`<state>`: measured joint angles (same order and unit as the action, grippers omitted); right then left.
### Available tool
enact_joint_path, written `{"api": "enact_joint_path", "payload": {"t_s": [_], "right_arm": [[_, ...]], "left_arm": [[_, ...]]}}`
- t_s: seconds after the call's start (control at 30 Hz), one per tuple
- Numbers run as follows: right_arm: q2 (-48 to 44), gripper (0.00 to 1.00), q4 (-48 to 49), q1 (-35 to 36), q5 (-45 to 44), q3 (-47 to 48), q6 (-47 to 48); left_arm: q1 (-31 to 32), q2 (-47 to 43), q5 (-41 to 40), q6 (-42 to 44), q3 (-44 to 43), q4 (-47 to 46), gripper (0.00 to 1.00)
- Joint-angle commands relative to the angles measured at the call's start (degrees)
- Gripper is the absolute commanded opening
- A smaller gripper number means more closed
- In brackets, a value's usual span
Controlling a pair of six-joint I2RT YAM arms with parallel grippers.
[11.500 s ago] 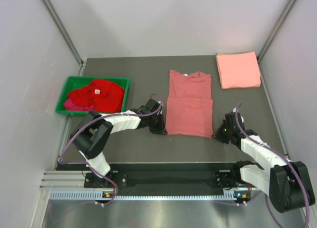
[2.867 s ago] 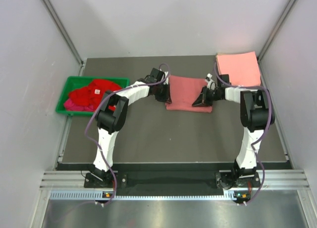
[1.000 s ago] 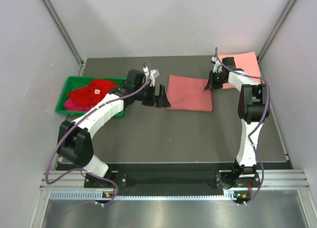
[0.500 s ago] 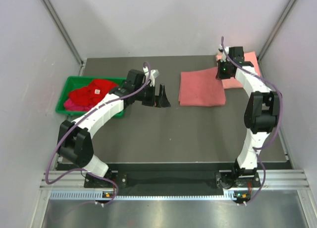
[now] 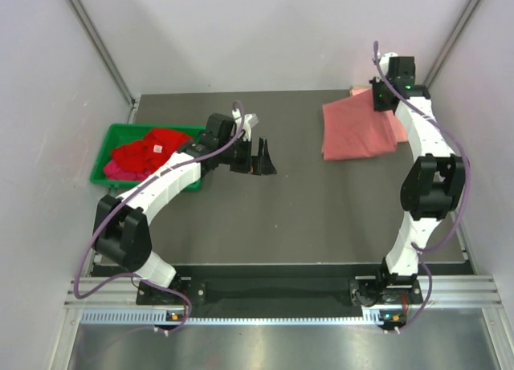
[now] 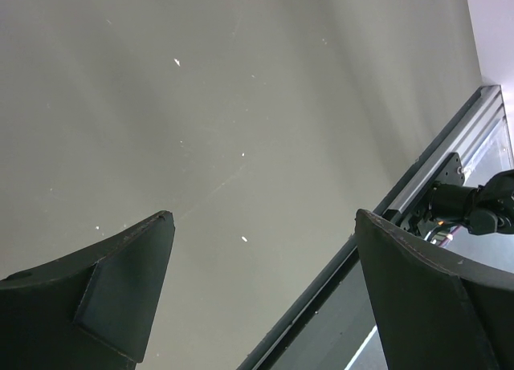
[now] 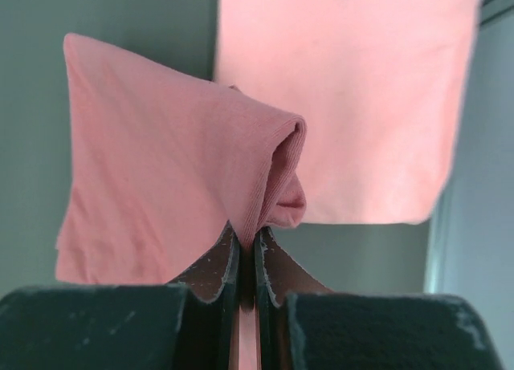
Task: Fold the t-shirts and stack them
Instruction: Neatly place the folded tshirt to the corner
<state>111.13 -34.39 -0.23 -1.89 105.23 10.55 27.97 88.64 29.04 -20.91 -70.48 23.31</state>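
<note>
Right tool (image 7: 247,237) is pinching the folded rose-red t-shirt (image 5: 357,129) by one edge at the far right, partly over the folded salmon t-shirt (image 7: 345,105); stacking is pending. Left tool (image 5: 263,157) is hanging wide and empty above the surface (image 5: 281,217). Red and magenta t-shirts (image 5: 157,153) are lying unfolded in the green bin (image 5: 108,157).

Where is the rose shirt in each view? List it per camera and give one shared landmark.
Top external: rose shirt at far right, held by the right hand.
Left wrist: not in it; only table.
Right wrist: centre-left, pinched by the shut hand, salmon shirt behind.
Shared landmark: the right hand on the shirt's edge, in both of those views.
</note>
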Motion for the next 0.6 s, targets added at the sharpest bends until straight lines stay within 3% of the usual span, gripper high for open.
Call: {"api": "enact_joint_path", "payload": {"t_s": [0.0, 0.43, 0.57], "right_arm": [[-0.7, 0.0, -0.5, -3.5, -1.0, 7.7, 1.1], [11.5, 0.0, -3.6, -8.8, 5.1, 24.2, -1.1], [14.5, 0.0, -1.6, -11.0, 5.5, 25.0, -2.2]], "left_arm": [[0.3, -0.2, -0.2, 0.3, 0.3, -2.4, 0.99], [0.3, 1.7, -0.3, 0.4, 0.0, -2.0, 0.99], [0.3, 2.0, -0.3, 0.4, 0.0, -2.0, 0.99]]}}
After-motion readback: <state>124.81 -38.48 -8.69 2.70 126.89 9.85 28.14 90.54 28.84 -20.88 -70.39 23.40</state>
